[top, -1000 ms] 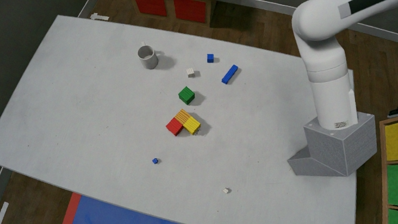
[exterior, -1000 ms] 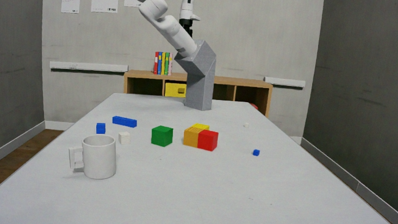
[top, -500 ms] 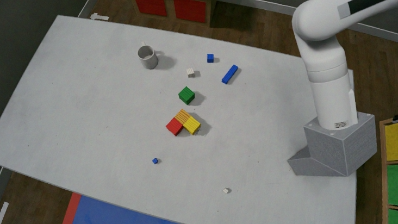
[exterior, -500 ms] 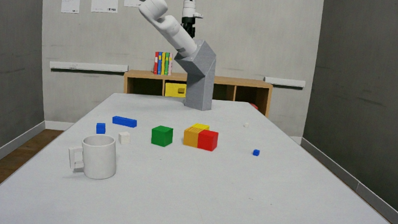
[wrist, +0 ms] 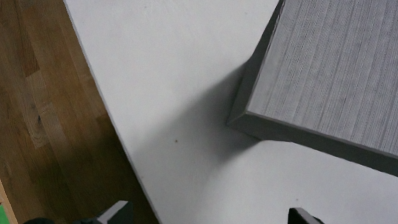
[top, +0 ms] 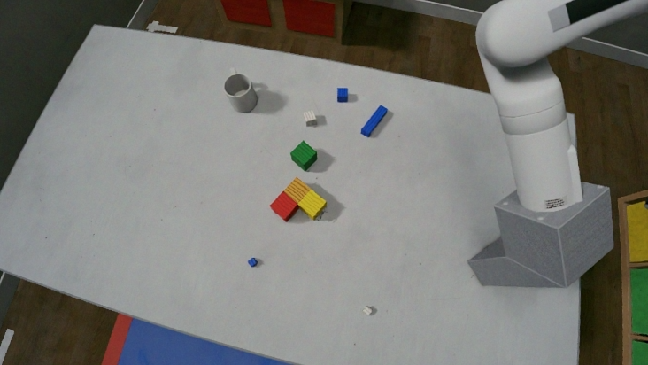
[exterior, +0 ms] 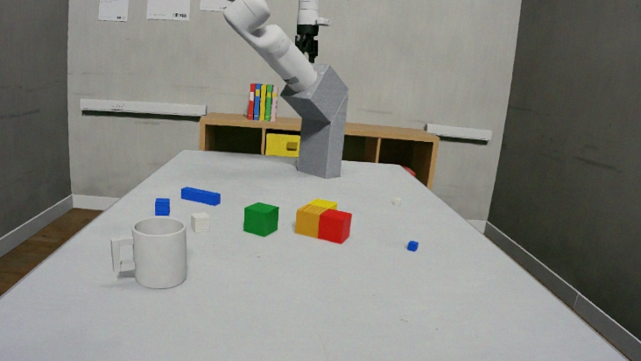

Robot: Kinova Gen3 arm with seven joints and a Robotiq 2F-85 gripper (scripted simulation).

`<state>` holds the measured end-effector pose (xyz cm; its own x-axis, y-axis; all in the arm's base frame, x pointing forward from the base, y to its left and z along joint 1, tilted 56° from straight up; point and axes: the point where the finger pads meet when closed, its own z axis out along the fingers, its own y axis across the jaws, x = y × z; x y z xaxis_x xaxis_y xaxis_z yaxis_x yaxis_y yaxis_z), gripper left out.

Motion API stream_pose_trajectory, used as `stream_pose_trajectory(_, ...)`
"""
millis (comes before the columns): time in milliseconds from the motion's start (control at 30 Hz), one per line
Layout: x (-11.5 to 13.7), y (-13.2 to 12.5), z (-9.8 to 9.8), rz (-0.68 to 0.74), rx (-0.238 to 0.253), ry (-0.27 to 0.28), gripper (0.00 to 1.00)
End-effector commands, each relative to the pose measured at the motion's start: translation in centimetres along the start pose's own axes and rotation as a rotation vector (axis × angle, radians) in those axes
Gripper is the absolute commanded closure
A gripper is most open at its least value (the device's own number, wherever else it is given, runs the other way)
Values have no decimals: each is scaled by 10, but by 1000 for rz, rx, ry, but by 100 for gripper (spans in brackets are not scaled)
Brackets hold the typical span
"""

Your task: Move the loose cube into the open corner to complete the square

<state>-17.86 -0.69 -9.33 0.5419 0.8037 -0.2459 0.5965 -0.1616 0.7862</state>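
While the grey-white worktop [top: 181, 249] [exterior: 313, 305] [wrist: 150, 75] filled most of the top view, wooden floor [top: 58, 313] [exterior: 26, 264] [wrist: 50, 100] showed past its edges, and a blue mat [top: 181, 339] with a red border lay beyond one long side. The worktop bore small dark specks and faint smudges. In the exterior view, grey walls [exterior: 381, 67] enclosed the room, with a wooden shelf unit [exterior: 385, 131] behind the arm's grey pedestal [top: 532, 244] [exterior: 322, 143] [wrist: 325, 75].

The loose green cube [top: 304, 155] [exterior: 261, 219] sat on the worktop, near the orange cube [top: 297, 189] [exterior: 308, 222] but apart from it. It lay flat on its base, turned diagonally to the worktop's edges, its top edges running roughly with those of the group. Being a cube, it had no long axis. The orange cube formed the elbow of an L, touching the red cube [top: 284, 205] [exterior: 334, 225] and the yellow cube [top: 312, 204] [exterior: 323, 203]; the open corner lay between those two, on the side away from the green cube. The jaws stood wide apart, high beside the pedestal, with nothing between them.

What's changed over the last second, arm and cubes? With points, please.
The hand [exterior: 310, 59] [wrist: 207, 212] shifted slightly right in the exterior view and now hangs straighter. Nothing taken hold of or let go. Unchanged: green cube [top: 304, 155] [exterior: 260, 219] still apart from the orange [top: 297, 189] [exterior: 307, 222], red [top: 284, 205] [exterior: 334, 225] and yellow [top: 312, 204] [exterior: 323, 204] cubes; mug [top: 243, 98] [exterior: 159, 259] and small blocks too.
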Motion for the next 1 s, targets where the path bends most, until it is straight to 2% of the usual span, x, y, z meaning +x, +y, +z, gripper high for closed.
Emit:
stream_pose_trajectory(0,6,-3,-6,-10,15,2,0)
stream_pose_trajectory(100,6,-3,-6,-10,15,2,0)
stream_pose_trajectory(133,15,-7,-12,-18,37,7,0)
stream_pose_trajectory(433,15,-7,-12,-18,37,7,0)
stream_pose_trajectory(467,24,-11,-19,-26,59,12,0)
stream_pose_trajectory(667,24,-11,-19,-26,59,12,0)
stream_pose_trajectory(700,33,-15,-26,-33,81,18,0)
stream_pose_trajectory(967,33,-15,-26,-33,81,18,0)
